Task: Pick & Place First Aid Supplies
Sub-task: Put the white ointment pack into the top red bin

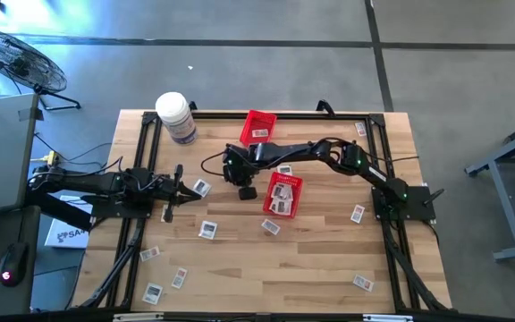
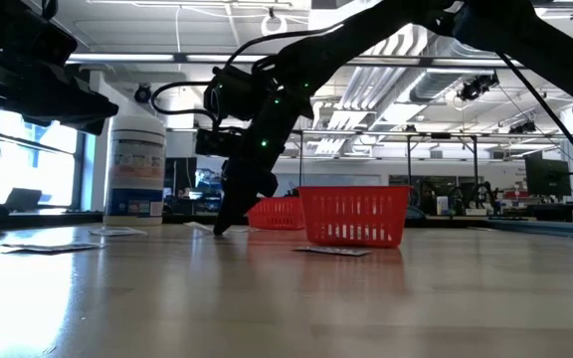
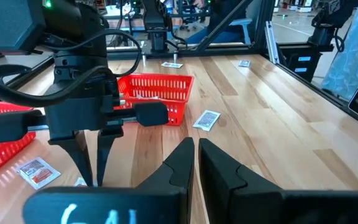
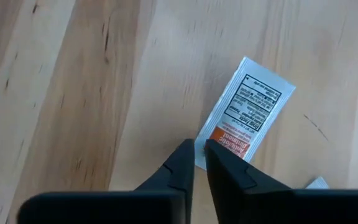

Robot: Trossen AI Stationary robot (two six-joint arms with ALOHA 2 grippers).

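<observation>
A wooden desk (image 1: 329, 259) with a black frame carries two dark arms, a white jar (image 1: 176, 116) at its far left and two red baskets: one at the far edge (image 1: 259, 127), one near the middle (image 1: 283, 194) with packets lying in it. The right arm reaches in from the right side across the middle, and its pincer (image 1: 247, 190) points straight down just left of the middle basket, tips at the desk surface. In the right wrist view its fingers (image 4: 180, 163) stand almost together, a thin slit between them, at the orange-printed end of a white packet (image 4: 244, 111) lying flat on the wood (whether that edge is actually pinched cannot be told). The left arm waits at the left side of the desk, its pincer (image 1: 173, 199) held shut and empty, aimed toward the right arm. More small packets lie scattered flat: one beside the left pincer (image 1: 202, 188), others toward the near edge (image 1: 207, 230) and on the right half (image 1: 358, 214).
</observation>
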